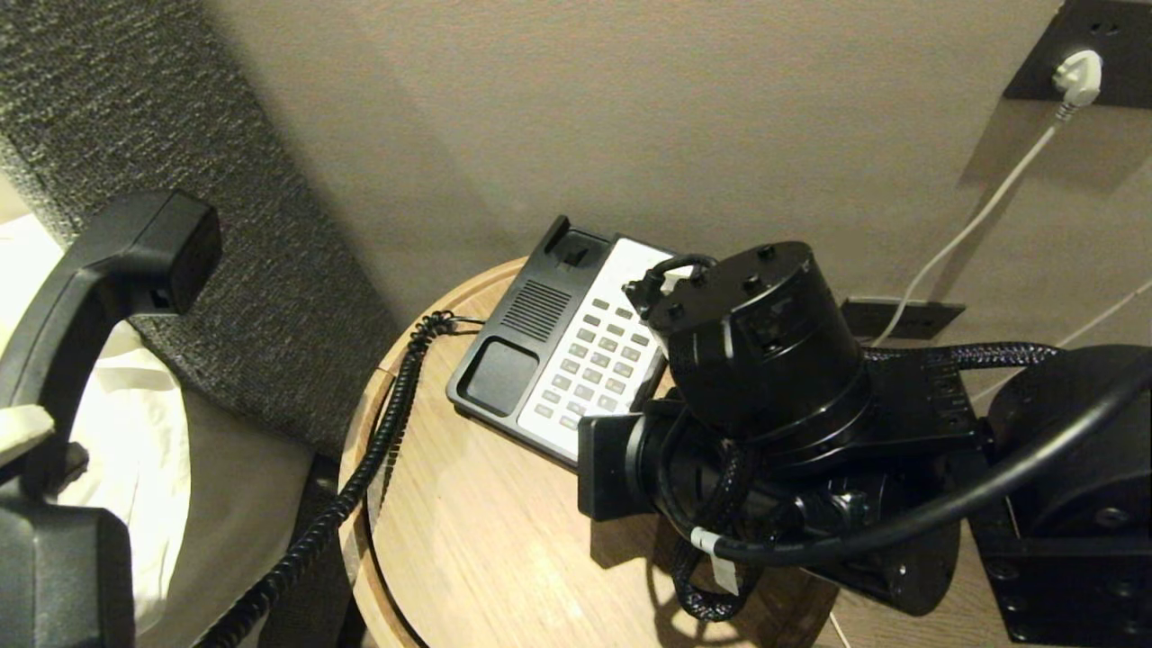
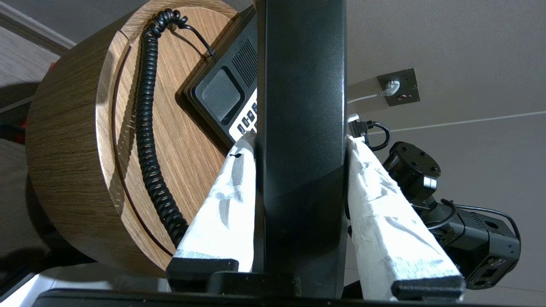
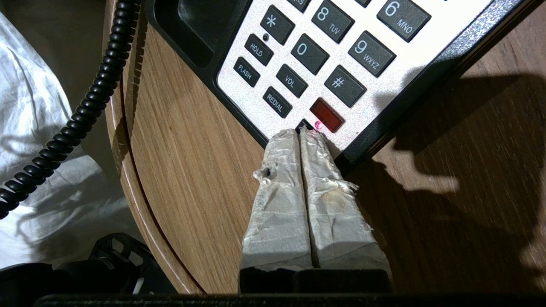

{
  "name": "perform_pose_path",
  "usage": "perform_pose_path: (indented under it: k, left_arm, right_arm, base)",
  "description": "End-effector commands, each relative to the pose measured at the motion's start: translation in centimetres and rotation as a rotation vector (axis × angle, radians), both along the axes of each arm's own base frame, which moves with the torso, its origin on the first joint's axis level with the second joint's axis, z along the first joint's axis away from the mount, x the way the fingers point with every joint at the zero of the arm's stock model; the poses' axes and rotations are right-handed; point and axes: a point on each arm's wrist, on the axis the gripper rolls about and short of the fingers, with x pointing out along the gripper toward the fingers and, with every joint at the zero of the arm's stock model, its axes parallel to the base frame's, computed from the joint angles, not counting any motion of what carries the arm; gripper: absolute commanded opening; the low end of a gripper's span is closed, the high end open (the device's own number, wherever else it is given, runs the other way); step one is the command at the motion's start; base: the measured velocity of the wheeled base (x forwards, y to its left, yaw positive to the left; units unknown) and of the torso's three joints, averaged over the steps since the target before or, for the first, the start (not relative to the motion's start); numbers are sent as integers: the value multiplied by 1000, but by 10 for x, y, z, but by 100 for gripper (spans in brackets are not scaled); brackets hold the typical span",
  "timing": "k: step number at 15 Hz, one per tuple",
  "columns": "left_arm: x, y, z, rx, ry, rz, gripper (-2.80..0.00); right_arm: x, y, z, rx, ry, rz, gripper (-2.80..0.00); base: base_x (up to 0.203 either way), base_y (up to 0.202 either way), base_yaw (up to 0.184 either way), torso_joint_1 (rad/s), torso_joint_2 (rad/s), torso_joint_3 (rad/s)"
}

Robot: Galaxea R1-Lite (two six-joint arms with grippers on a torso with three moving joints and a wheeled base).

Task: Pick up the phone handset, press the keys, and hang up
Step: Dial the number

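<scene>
Handset: the black plastic curved phone handset (image 1: 99, 270) is held in the air off the round wooden desk (image 1: 504, 540), at its left, above white bedding (image 1: 135, 432).
Left tool: the left tool (image 2: 300, 140) is clamped on the handset's shaft, one white-wrapped finger (image 2: 226, 200) on each side.
Cord: a coiled black cord (image 1: 378, 450) runs from the black-and-white phone base (image 1: 558, 342) over the desk's edge.
Right tool: the right tool (image 3: 300, 134) has its two wrapped fingers pressed together, tips at the lower edge of the keypad beside the red key (image 3: 326, 115).
Wall: a white plug (image 1: 1080, 76) sits in a dark socket plate.
</scene>
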Motion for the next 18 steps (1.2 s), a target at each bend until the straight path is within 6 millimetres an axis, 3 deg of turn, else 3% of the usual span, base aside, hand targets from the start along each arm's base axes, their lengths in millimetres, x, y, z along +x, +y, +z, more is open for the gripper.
perform_pose_path:
  k: [1, 13, 18]
  left_arm:
    - [-1, 0, 0, -6, -2, -1, -280]
    - [1, -1, -5, 16, 9, 0, -280]
    - [14, -9, -6, 209, -56, -11, -280]
  right_arm:
    - [1, 1, -1, -3, 3, -3, -280]
    - [-15, -27, 31, 74, -39, -11, -280]
    - [-28, -53, 48, 88, -69, -43, -280]
  base:
    - [0, 0, 0, 0, 0, 0]
    - [0, 0, 0, 0, 0, 0]
    - [0, 0, 0, 0, 0, 0]
